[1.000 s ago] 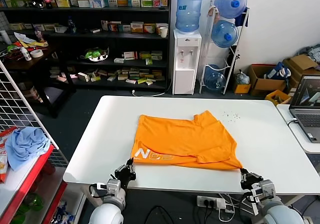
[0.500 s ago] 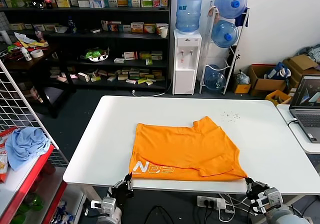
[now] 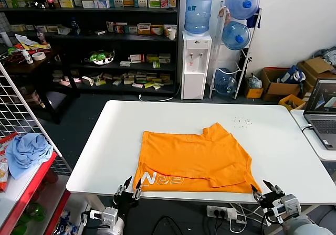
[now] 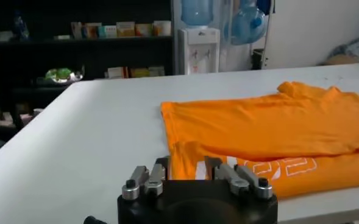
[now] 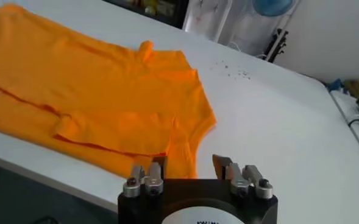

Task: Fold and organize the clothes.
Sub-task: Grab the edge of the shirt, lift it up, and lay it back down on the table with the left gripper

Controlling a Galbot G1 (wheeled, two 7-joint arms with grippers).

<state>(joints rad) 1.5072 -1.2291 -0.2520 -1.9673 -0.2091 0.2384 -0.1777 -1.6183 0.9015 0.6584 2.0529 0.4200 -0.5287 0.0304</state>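
The bright orange T-shirt (image 3: 194, 159) lies folded flat on the white table (image 3: 121, 135), its hem with the white logo (image 3: 163, 179) at the near edge. My left gripper (image 3: 130, 189) is open and empty just off the near edge, at the shirt's near left corner. My right gripper (image 3: 266, 189) is open and empty at the near right corner. In the left wrist view the shirt (image 4: 270, 125) lies just beyond the open left gripper (image 4: 188, 167). In the right wrist view the shirt (image 5: 94, 91) lies beyond the open right gripper (image 5: 191, 164).
A light blue cloth (image 3: 25, 148) lies on the red rack at the left, in front of a wire grid. A laptop (image 3: 322, 111) sits on a side table at the right. Small dark specks (image 3: 241, 122) dot the table's far right. Shelves and a water dispenser (image 3: 196, 62) stand behind.
The shirt has slid toward the near edge of the table. Both grippers moved back past the edge, opened and let go of the hem corners.
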